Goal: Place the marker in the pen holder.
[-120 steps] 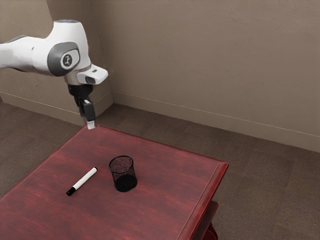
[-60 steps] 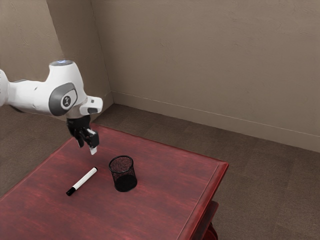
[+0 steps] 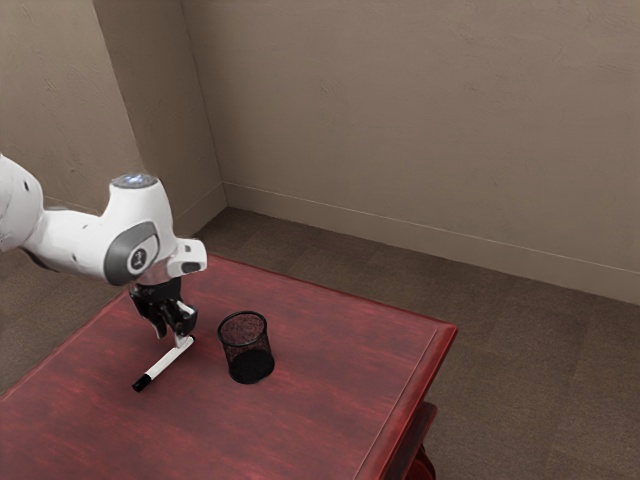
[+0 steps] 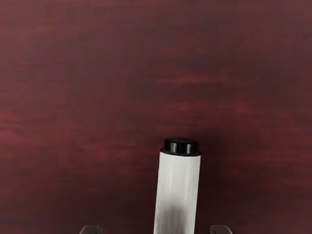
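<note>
Marker lies flat on counter, its plug end below the claw, long axis running out from there to the black cap. Claw set wide, a fingertip each side of the marker, neither touching; the closing line crosses that axis, so lowering, then squeezing, should suit. Holder stands upright nearby, apart from marker.

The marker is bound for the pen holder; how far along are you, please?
The reach looks nearly done: my open hand is low over the marker. Aligning seems underway, fingers either side of it. Remaining: closing, lifting it off the table, then into the pen holder.
</note>
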